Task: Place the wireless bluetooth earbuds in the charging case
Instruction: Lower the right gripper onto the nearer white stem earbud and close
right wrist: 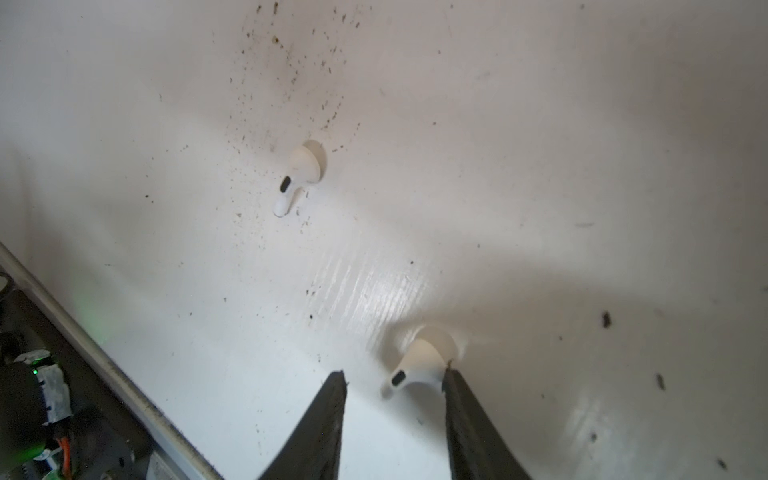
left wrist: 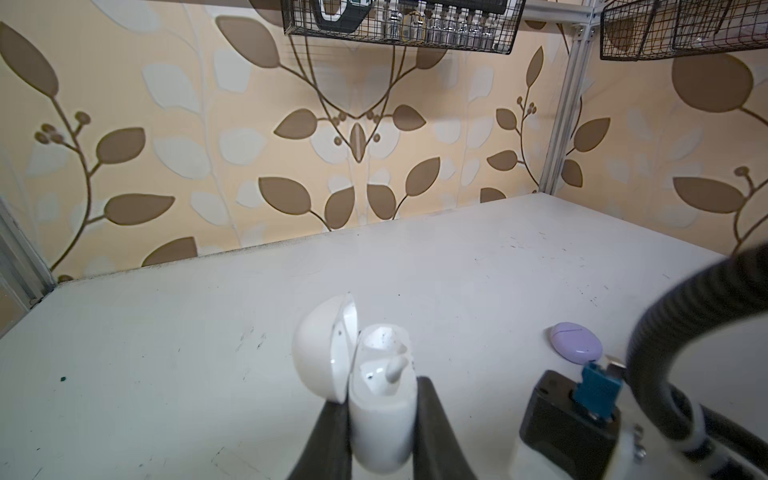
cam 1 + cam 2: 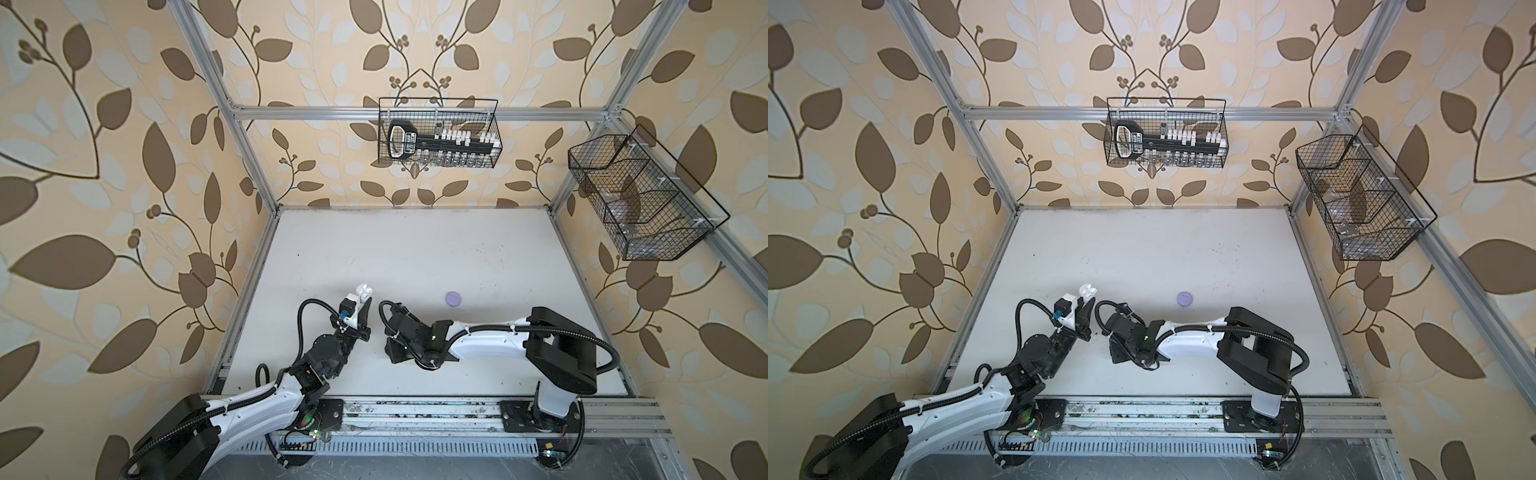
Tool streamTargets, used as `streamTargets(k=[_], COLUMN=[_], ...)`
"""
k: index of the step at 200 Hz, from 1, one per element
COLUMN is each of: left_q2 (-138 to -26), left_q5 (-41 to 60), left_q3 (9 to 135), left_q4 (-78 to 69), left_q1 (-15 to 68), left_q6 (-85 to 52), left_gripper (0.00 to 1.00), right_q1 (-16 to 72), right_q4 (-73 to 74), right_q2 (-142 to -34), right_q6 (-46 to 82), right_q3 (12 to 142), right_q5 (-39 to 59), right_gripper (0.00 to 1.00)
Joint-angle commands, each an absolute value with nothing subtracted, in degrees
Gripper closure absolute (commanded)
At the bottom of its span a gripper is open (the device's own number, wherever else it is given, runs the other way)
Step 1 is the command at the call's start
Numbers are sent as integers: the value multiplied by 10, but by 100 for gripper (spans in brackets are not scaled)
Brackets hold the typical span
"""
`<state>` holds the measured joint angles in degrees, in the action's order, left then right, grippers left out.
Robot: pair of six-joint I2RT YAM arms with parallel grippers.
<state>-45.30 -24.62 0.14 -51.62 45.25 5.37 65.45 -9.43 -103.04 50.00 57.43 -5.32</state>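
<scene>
My left gripper point(image 2: 380, 399) is shut on a white charging case point(image 2: 382, 419), held a little above the table with its lid point(image 2: 322, 349) hinged open. Both wells are empty. Both top views show this case point(image 3: 365, 291) point(image 3: 1087, 291) at the left fingertips. My right gripper point(image 1: 395, 374) points down at the table, open. A white earbud point(image 1: 419, 361) lies just ahead of its tips and touches one finger point(image 1: 457, 399). The other finger stands clear of it. A second white earbud point(image 1: 297, 176) lies farther off on the table.
A closed lavender case point(image 3: 453, 299) point(image 2: 575, 343) lies right of both grippers. The right arm's wrist point(image 3: 409, 332) hangs close beside the left gripper. Wire baskets hang on the back wall point(image 3: 438, 133) and the right frame point(image 3: 640, 199). The table's front rail point(image 1: 104, 357) runs near the right gripper.
</scene>
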Motion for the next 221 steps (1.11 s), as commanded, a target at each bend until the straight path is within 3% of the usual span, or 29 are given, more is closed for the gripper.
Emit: streamTargets(k=[1,221], left_q2=[-446,-447], left_q5=[-266,-275], left_q3=[-30,-30], left_q4=[-538,-538], left_q1=[447,446], left_q6=[43,37], left_gripper=[100,100], right_q1=[651,676], right_q4=[-122,-243], right_q2=[-1044,-1101], right_q6=[497,424], right_q3=[593,680], right_q5=[-53,-120], right_gripper=[60,62])
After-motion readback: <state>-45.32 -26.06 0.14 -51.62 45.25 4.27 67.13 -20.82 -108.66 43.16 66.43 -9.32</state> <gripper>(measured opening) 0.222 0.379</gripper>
